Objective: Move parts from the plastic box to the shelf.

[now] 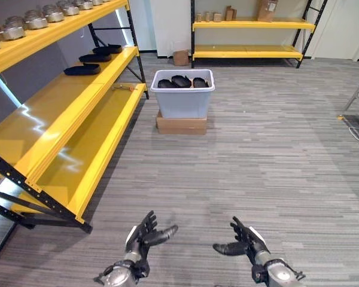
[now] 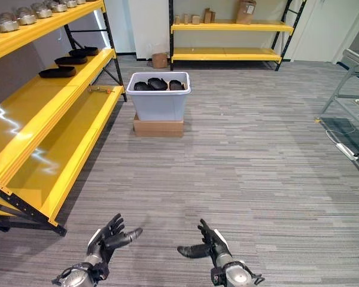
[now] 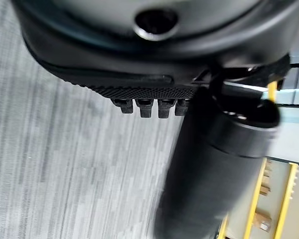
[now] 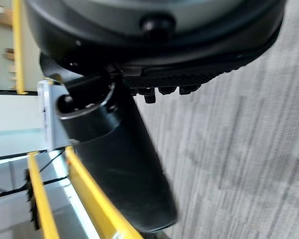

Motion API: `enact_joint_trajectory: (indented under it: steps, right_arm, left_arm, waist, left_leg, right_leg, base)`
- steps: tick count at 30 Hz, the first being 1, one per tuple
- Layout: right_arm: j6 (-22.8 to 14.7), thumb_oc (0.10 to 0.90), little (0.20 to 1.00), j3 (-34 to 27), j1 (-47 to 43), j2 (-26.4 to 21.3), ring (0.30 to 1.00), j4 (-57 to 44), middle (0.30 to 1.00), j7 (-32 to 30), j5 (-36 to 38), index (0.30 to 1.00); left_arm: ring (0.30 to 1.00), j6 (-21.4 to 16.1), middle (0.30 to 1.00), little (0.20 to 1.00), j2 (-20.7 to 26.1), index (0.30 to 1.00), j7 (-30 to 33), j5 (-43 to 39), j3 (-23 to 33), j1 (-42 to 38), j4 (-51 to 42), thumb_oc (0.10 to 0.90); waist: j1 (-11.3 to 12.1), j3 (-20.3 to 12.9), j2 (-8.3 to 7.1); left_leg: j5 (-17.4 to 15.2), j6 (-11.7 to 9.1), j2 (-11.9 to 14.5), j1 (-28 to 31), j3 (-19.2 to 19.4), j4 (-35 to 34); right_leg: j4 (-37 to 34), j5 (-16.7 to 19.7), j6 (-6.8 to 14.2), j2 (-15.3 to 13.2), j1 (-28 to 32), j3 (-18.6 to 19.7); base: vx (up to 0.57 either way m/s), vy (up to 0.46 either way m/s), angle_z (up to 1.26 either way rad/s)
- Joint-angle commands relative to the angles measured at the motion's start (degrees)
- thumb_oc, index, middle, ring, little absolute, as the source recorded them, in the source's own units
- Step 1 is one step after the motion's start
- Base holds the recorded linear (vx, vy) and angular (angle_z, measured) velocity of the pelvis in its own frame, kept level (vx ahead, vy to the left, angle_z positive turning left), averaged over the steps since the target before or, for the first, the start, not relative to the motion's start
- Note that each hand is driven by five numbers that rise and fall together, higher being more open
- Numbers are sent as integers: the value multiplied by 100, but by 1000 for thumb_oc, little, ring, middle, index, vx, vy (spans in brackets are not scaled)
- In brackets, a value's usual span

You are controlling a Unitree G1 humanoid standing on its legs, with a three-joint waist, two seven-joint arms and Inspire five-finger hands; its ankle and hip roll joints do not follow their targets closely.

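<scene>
Running along the robot's left, the yellow shelf [image 1: 66,119] carries three black parts [image 1: 82,70] on its middle level. Farther ahead, the plastic box [image 1: 183,95] holds more dark parts [image 1: 182,81] atop a cardboard box [image 1: 181,125]. Left hand [image 1: 141,236] and right hand [image 1: 244,241] hover empty, fingers spread.

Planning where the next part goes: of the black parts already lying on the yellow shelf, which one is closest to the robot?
The black part at the near end of the row on the middle yellow shelf; the other two lie beyond it, toward the far end.
</scene>
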Motion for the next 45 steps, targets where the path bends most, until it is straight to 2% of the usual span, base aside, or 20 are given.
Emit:
enact_joint_trajectory:
  steps: [1,17,25,26,27,28,29,31,32,33,34,35,37,38,39,40,41,43,45]
  right_arm:
    - [-497,900,1000,-98,-332,11,1000,-493,1000,3,145,1000]
    - [-496,900,1000,-83,-256,4,1000,-538,1000,34,172,1000]
    - [-527,900,1000,-83,-357,-10,1000,-523,1000,48,152,1000]
    - [-547,900,1000,-70,-411,-18,1000,-499,1000,43,147,1000]
    - [-582,900,1000,-27,-561,-107,1000,-537,1000,18,-88,1000]
    - [-603,900,1000,4,-676,-110,1000,-519,1000,10,-151,1000]
    - [-601,900,1000,9,-730,-101,1000,-494,1000,19,-115,1000]
    - [-554,900,1000,-20,-695,51,1000,-424,1000,72,145,1000]
    - [-529,900,1000,-32,-642,92,1000,-448,1000,114,198,1000]
    - [-506,900,1000,-54,-489,104,1000,-535,1000,154,180,1000]
    - [-514,900,1000,-117,-441,111,1000,-543,1000,142,162,1000]
    - [-505,900,1000,-183,-419,99,1000,-529,1000,139,219,1000]
    - [-529,900,1000,-232,-383,79,1000,-518,1000,164,519,1000]
    - [-501,900,1000,-240,-388,89,1000,-538,1000,148,592,1000]
    - [-488,900,1000,-232,-391,95,1000,-540,1000,150,608,1000]
    - [-510,900,1000,-220,-413,131,1000,-568,1000,154,633,1000]
    - [-494,900,1000,-207,-382,95,1000,-645,1000,196,613,1000]
    - [-484,900,1000,-225,-255,85,1000,-699,1000,231,647,1000]
    - [-517,900,1000,-293,-201,-1,1000,-789,1000,219,742,1000]
  left_arm:
    - [1000,-475,1000,1000,138,1000,-133,10,81,-451,-296,900]
    - [1000,-449,1000,1000,125,1000,-165,-24,58,-400,-263,900]
    - [1000,-492,1000,1000,125,1000,-144,36,119,-441,-283,900]
    - [1000,-507,1000,1000,136,1000,-145,27,118,-464,-300,900]
    - [1000,-532,1000,1000,166,1000,-148,45,130,-545,-317,900]
    - [1000,-558,1000,1000,166,1000,-138,47,122,-593,-376,900]
    - [1000,-555,1000,1000,169,1000,-138,35,124,-612,-398,900]
    - [1000,-535,1000,1000,237,1000,-127,108,127,-628,-478,900]
    - [1000,-524,1000,1000,262,1000,-140,167,138,-612,-504,900]
    - [1000,-500,1000,1000,331,1000,-181,330,72,-664,-557,900]
    - [1000,-492,1000,1000,385,1000,-188,462,44,-706,-585,900]
    - [1000,-482,1000,1000,356,1000,-238,454,62,-671,-582,900]
    - [1000,-495,1000,1000,327,1000,-268,422,88,-596,-567,900]
    - [1000,-468,1000,1000,288,1000,-252,402,133,-587,-560,900]
    - [1000,-464,1000,1000,279,1000,-258,413,150,-591,-552,900]
    - [1000,-469,1000,1000,250,1000,-244,417,151,-648,-525,900]
    - [1000,-481,1000,1000,241,1000,-280,433,129,-636,-542,900]
    - [1000,-503,1000,1000,177,1000,-328,472,90,-620,-497,900]
    - [1000,-487,1000,1000,143,1000,-288,395,27,-678,-503,900]
  waist:
    - [90,-203,-321]
    - [61,-164,-304]
    - [62,-91,-346]
    - [75,-40,-373]
    - [103,69,-414]
    - [133,132,-401]
    - [151,142,-376]
    - [146,147,-307]
    - [121,164,-305]
    - [13,342,-295]
    - [-9,444,-225]
    - [-70,406,-224]
    - [-197,420,-260]
    - [-238,435,-346]
    - [-290,465,-309]
    - [-396,460,-345]
    - [-421,443,-340]
    - [-419,275,-342]
    - [-515,59,-214]
  left_leg:
    - [-15,-388,376,-29,-678,-149]
    - [-4,-405,419,-53,-667,-149]
    - [-44,-364,433,-4,-629,-126]
    - [-103,-354,413,-101,-616,88]
    - [-319,-328,307,-414,-586,675]
    - [-449,-272,225,-536,-596,899]
    - [-486,-217,197,-562,-606,922]
    - [-461,-52,93,-532,-681,808]
    - [-451,-16,49,-502,-699,786]
    - [-454,103,-90,-374,-809,778]
    - [-449,150,-66,-289,-833,727]
    - [-498,172,-129,-38,-805,542]
    - [-545,180,-211,307,-933,247]
    - [-626,163,-304,546,-987,108]
    - [-677,134,-250,657,-1029,96]
    - [-791,85,-246,788,-1112,140]
    - [-874,31,-170,898,-1160,156]
    - [-983,-37,-61,1082,-1214,202]
    - [-894,-234,267,1114,-1294,623]
  right_leg:
    - [54,-128,532,-490,181,249]
    - [44,-147,496,-451,167,251]
    - [157,-192,490,-467,133,264]
    - [228,-202,486,-494,105,282]
    - [418,-231,481,-546,-23,317]
    - [618,-286,491,-542,-155,366]
    - [777,-317,511,-546,-267,416]
    - [1595,-408,658,-594,-674,476]
    - [1948,-280,686,-635,-859,471]
    - [3160,612,700,-733,-1425,543]
    - [3611,564,670,-655,-1774,349]
    - [3264,483,666,-621,-2047,29]
    - [2314,473,649,-360,-2150,-168]
    - [1451,710,709,-420,-2251,-429]
    - [1189,769,711,-381,-2206,-457]
    - [908,815,714,-318,-2281,-225]
    - [834,841,708,-211,-2152,-116]
    - [760,817,604,-122,-1916,-127]
    - [1098,513,412,115,-1863,-232]
  base:
    - [0,0,0]
    - [-2,-1,0]
    - [0,0,0]
    - [-102,30,-1]
    - [-145,69,-6]
    - [-140,102,-21]
    - [-77,187,-43]
    - [-31,208,-43]
    - [-14,288,-4]
    - [-9,326,31]
    - [119,347,49]
    - [224,176,66]
    - [352,23,11]
    - [374,-36,17]
    - [424,-63,36]
    - [364,-88,27]
    - [401,-121,31]
    - [425,-138,85]
    - [585,-209,40]
